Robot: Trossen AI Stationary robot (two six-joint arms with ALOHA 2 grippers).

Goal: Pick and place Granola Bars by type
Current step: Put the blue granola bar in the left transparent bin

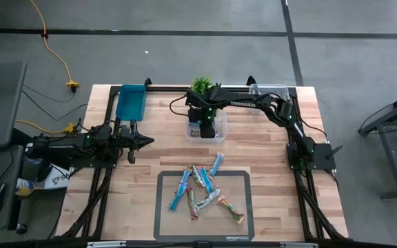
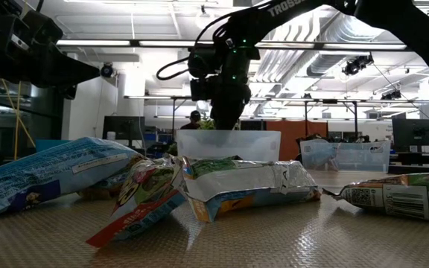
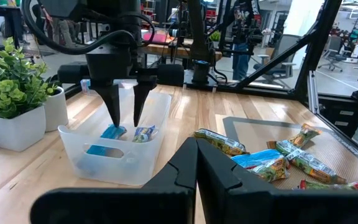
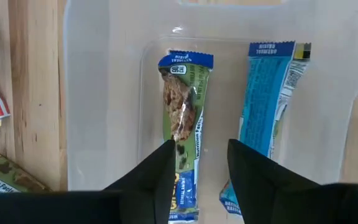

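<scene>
Right claw, open and empty, hangs above a green-and-blue foil granola bar in the clear plastic bin at upper centre; left claw closed, idle.

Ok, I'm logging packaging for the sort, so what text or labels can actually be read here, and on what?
"TROSSEN" on the right arm.
"Nutri", cut off, on a bar wrapper.
"amazonbasics" on the mat edge, barely legible.
Print on the bars in the clear bin is too blurred.
</scene>
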